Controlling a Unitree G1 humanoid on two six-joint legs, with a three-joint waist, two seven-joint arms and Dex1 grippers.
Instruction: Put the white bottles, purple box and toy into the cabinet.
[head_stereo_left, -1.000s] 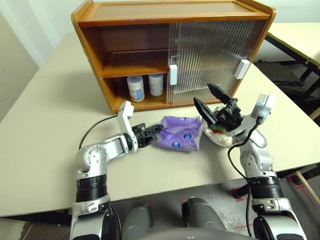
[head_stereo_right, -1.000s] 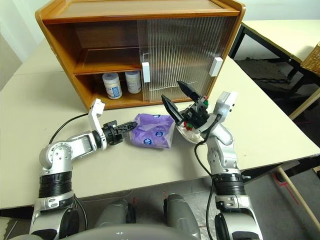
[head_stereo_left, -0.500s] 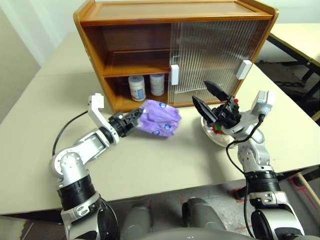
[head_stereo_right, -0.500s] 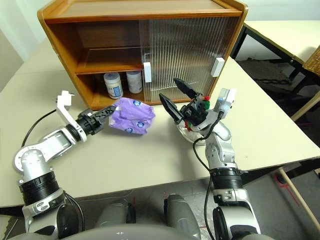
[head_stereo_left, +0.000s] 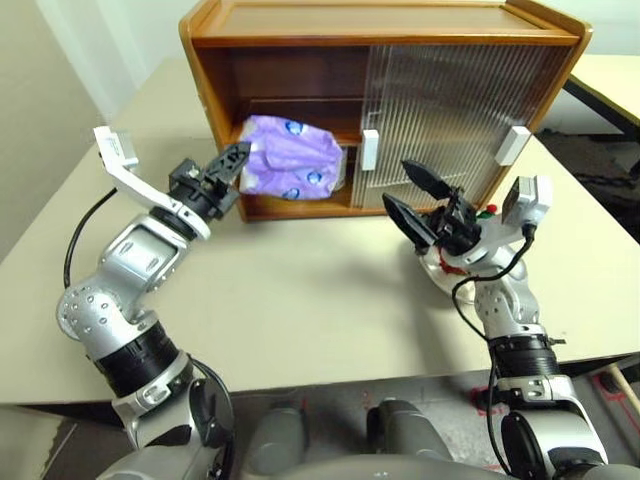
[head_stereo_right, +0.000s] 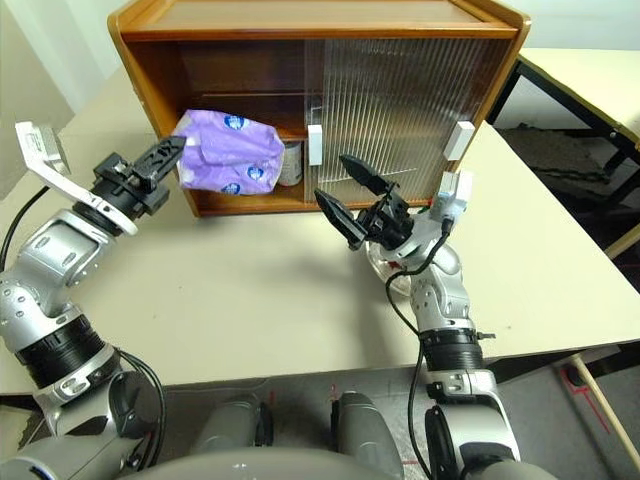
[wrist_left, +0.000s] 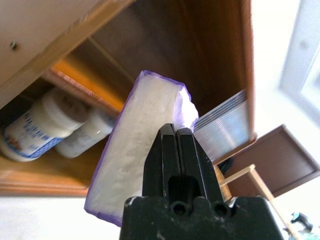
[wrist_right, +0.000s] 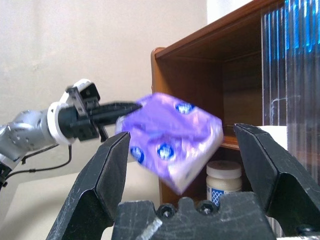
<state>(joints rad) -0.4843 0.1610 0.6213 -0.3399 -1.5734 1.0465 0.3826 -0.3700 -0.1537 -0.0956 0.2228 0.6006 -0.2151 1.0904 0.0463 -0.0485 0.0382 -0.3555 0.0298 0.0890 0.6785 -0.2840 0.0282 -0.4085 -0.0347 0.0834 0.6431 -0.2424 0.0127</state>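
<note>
Lavender wrap crinkling in its grip, the left gripper (head_stereo_left: 228, 163) has lifted the purple box (head_stereo_left: 291, 168) off the table and now holds it, fingers pinched tight on one edge, just ahead at the open side of the cabinet (head_stereo_left: 300, 25). White bottles (wrist_left: 35, 127) already stand inside below the box. With that lift only the placing seems left, while the right gripper (head_stereo_left: 410, 200) waits spread wide and empty, the toy (head_stereo_left: 487, 211) behind it.

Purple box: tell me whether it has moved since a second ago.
Yes. The purple box, pinched by the left gripper, rose off the table to the cabinet opening.
</note>
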